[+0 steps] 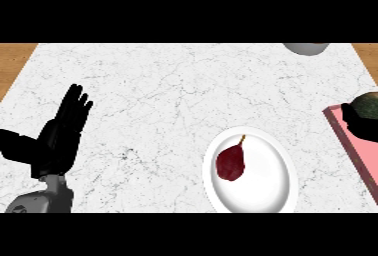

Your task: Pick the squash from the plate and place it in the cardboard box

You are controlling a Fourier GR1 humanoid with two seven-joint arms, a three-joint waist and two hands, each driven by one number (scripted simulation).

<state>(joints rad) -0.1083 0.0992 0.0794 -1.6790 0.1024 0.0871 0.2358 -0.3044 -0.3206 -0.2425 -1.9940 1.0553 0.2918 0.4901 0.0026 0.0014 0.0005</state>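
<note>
Marble counter (184, 90) spreads wide, with a pink box (353, 145) at its right edge and a white plate (277, 190) holding a dark red pear (231, 162). Resting at left, the left hand (63, 130) is open, fingers straight, holding nothing. A grasp should probably close across the squash's broad body.

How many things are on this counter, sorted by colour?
White: 1, the plate
Dark red: 1, the pear on the plate
Pink: 1, a tray-like thing at the right edge
Dark green: 1, the squash in the right hand over it
Grey: 1, a thing cut off at the top
Total: 5
</note>
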